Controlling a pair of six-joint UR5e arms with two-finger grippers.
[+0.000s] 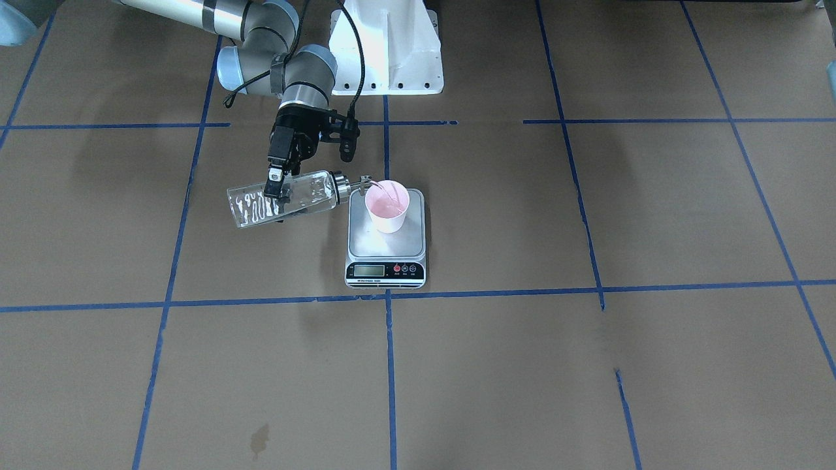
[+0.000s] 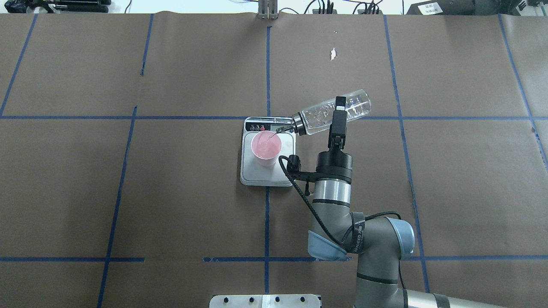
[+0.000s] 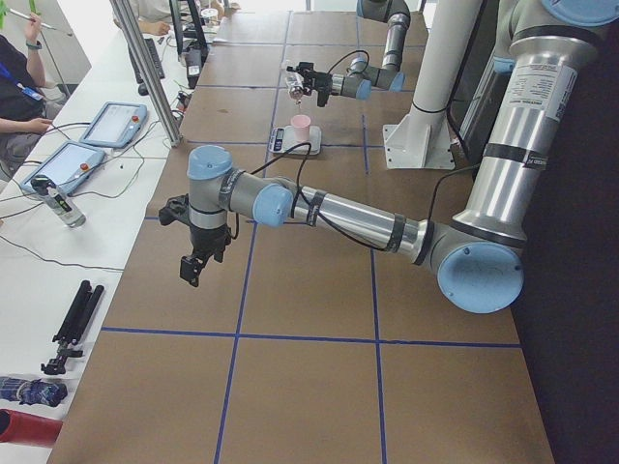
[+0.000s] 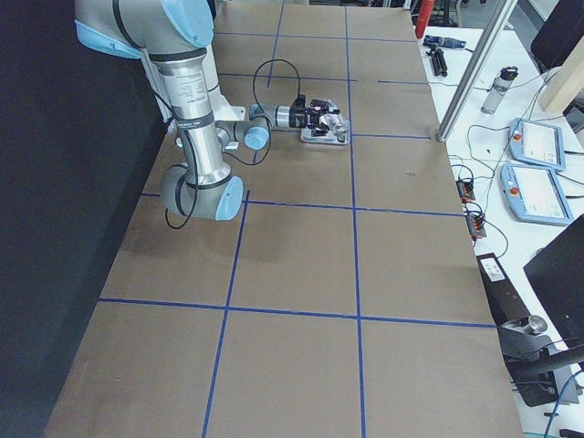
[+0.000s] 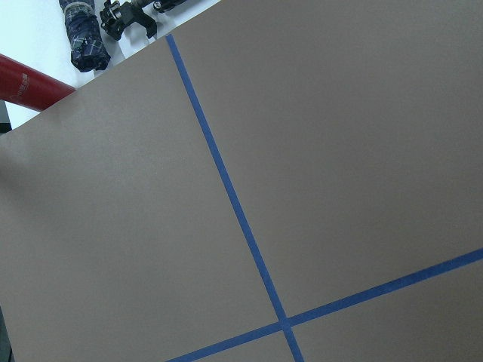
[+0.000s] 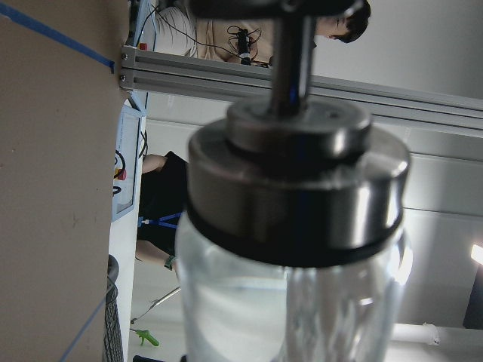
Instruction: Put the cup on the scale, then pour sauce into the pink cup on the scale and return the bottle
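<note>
The pale pink cup [image 1: 387,207] stands upright on the silver scale [image 1: 385,251], toward its far end from the display. My right gripper [image 1: 277,189] is shut on the clear glass bottle [image 1: 287,199] and holds it tipped nearly level, with the metal spout [image 1: 364,181] over the cup's rim. A thin stream of clear sauce [image 1: 386,192] runs into the cup. From overhead, the bottle [image 2: 332,112], cup [image 2: 266,146] and scale [image 2: 262,176] show the same. The bottle's cap [image 6: 298,181] fills the right wrist view. My left gripper [image 3: 196,266] hangs over the table far away; it is open.
The white robot base [image 1: 386,46] stands behind the scale. Blue tape lines cross the brown paper. A small stain [image 1: 260,438] lies near the front edge. A red tube [image 5: 30,89] and black gear [image 5: 124,16] lie off the table's end.
</note>
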